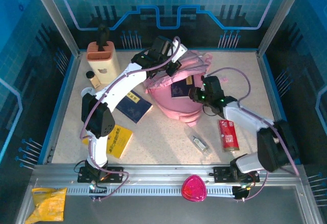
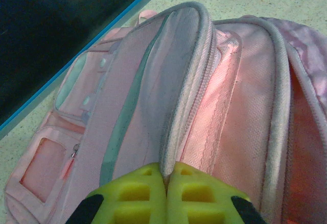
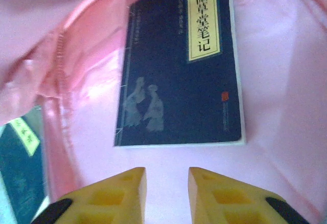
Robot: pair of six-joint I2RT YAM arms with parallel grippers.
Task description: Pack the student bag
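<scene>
1. The bag [image 1: 179,109] lies mid-table [image 1: 163,132], toward the back, between the two arms, with its mouth toward the right arm.
2. The left gripper [image 2: 166,180] has its fingers pressed together on the zip-edged flap [image 2: 186,81], pinching it and holding it up so the compartment gapes.
3. A blue book [image 3: 179,65] lies flat on the pink lining and appears to be inside that opened compartment.
4. The right gripper [image 3: 166,183] sits just short of the book's near edge, fingers apart with nothing between them.
5. Step in hand, as I judge it: one book is placed and the right arm is free of it.
6. Packing looks early. A second blue book [image 1: 134,105], a yellow book [image 1: 118,139] and a red pack [image 1: 228,134] are on the table outside the bag.
7. The next move likely calls for the right arm to back out without snagging the lining and fetch another item, while the left gripper lets go of the flap.
</scene>
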